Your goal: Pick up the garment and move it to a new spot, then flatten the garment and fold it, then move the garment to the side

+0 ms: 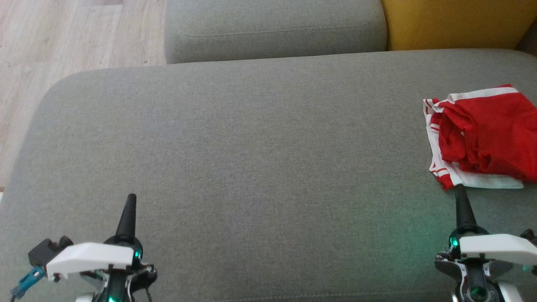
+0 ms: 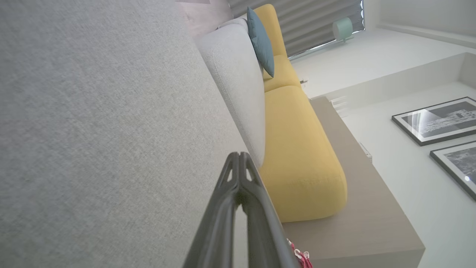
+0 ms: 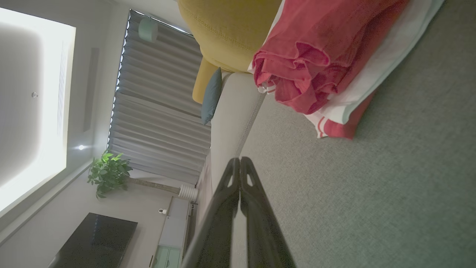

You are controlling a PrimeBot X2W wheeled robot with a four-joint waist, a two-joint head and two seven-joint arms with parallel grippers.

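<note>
The garment (image 1: 486,136) is red with white trim and stripes, folded into a loose bundle at the right end of the grey sofa seat (image 1: 251,159). It also fills the top of the right wrist view as red folds (image 3: 319,48) over a white edge. My right gripper (image 1: 460,189) is shut and empty, its tip just short of the garment's near corner. My left gripper (image 1: 131,198) is shut and empty too, low over the seat at the left, far from the garment. A scrap of the red garment (image 2: 301,257) peeks behind the left fingers (image 2: 238,175).
A grey back cushion (image 1: 272,29) and a yellow cushion (image 1: 457,21) stand behind the seat. Wooden floor (image 1: 63,42) lies beyond the seat's left edge. A blue pillow (image 2: 262,41) leans on the sofa back. The seat's wide middle is bare fabric.
</note>
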